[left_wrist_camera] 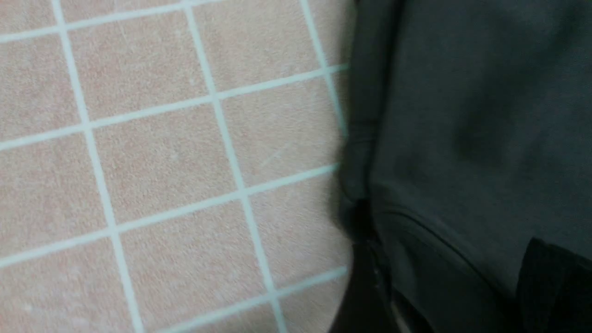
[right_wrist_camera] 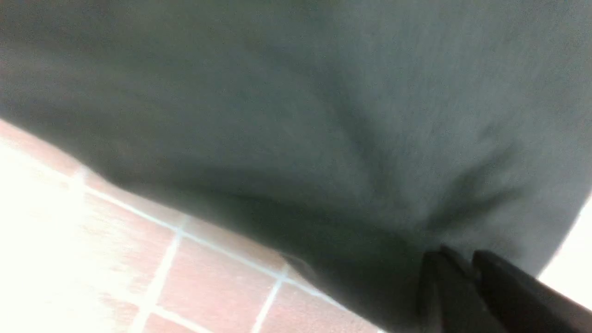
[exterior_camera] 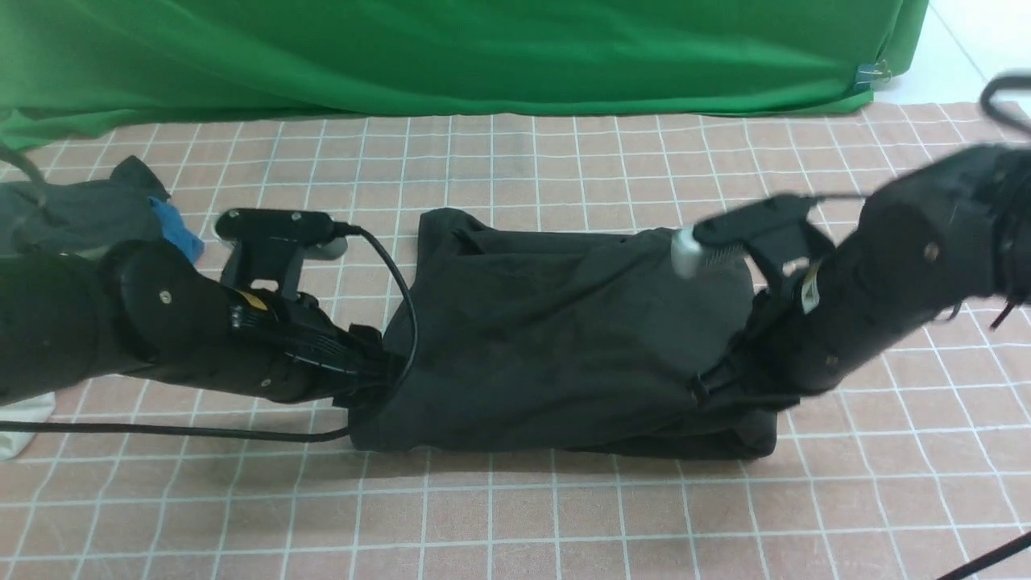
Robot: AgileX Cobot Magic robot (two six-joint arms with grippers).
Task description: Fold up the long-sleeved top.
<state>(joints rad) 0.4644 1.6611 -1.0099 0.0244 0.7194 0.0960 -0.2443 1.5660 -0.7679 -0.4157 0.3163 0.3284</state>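
Front view: long-sleeved top (exterior_camera: 556, 338) lies mid-bench, already doubled into a wide block | right hand (right_wrist_camera: 467, 282) pinched tight on its right edge, probably pinning the fold | left hand (exterior_camera: 372, 372) at left edge, spread unclear

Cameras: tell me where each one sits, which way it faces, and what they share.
Front view: between the arms, facing forward over the pink checked cloth; both arms show.
Left wrist view: on the left arm, facing down at the cloth and the large black soft-knit top; a dark finger.
Right wrist view: low beside the top; the right hand pinches it.
All share the top.
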